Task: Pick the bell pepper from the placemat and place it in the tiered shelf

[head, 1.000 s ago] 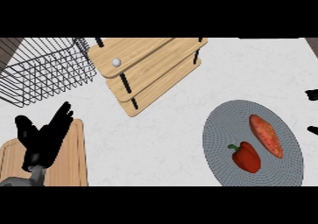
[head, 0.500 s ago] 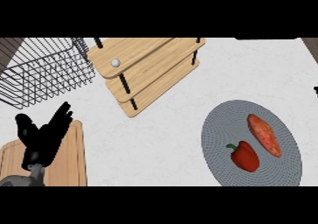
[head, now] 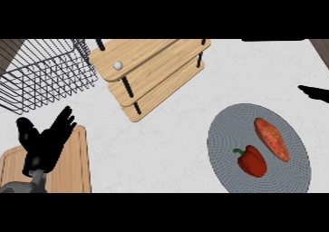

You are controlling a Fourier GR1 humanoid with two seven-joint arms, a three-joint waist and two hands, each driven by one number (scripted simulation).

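Observation:
A red bell pepper [head: 251,161] with a green stem lies on the round grey placemat [head: 227,140] at the lower right, beside an orange sweet potato [head: 271,139]. The wooden tiered shelf [head: 151,69] stands at the upper middle, with a small white ball [head: 117,65] on its top tier. My left hand [head: 45,141] rests open, fingers up, over a wooden cutting board at the lower left, far from the pepper. Only a dark fingertip of my right hand [head: 318,93] shows at the right edge, above the placemat.
A black wire basket [head: 43,74] sits at the upper left, next to the shelf. A wooden cutting board [head: 70,167] lies under my left hand. White counter stretches between the board and the placemat.
The right hand's tip at the right edge has shifted, first withdrawing and now poking in higher up and further. The left hand, pepper and shelf have not moved.

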